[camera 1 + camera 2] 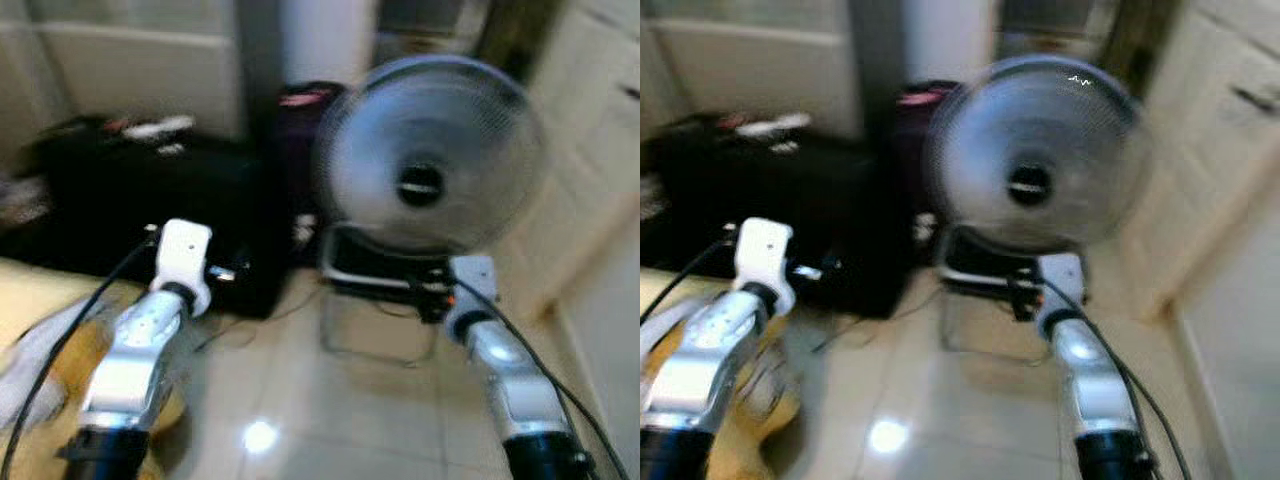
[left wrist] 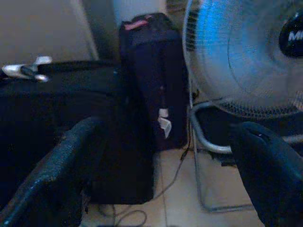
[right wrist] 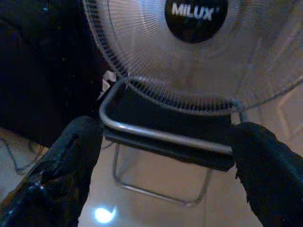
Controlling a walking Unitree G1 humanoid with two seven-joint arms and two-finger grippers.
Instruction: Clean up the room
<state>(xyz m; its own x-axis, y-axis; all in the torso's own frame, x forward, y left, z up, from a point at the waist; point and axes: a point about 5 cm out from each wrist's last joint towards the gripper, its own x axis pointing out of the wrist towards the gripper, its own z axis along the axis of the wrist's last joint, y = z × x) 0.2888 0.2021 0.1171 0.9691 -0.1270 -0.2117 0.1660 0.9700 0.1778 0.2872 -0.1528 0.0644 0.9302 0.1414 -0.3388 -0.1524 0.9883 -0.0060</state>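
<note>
we stand before a fan [image 1: 430, 160] on the tiled floor [image 1: 330, 400], close to a pale wall on our right, with a dark suitcase [image 2: 151, 80] and a black case [image 1: 150, 210] just beside it on the left. our right gripper [image 3: 165, 156] is spread wide, its fingers [image 3: 66, 170] framing the fan's metal tube frame [image 3: 161, 135] but not touching it. our left gripper [image 2: 161, 175] is also wide open, holding nothing, aimed between suitcase and fan. we judge the fan light but top-heavy, its wire grille thin and easily bent; the stiff, smooth tube frame beneath the head looks the safest hold, and a trailing cord [image 2: 175, 170] may snag.
</note>
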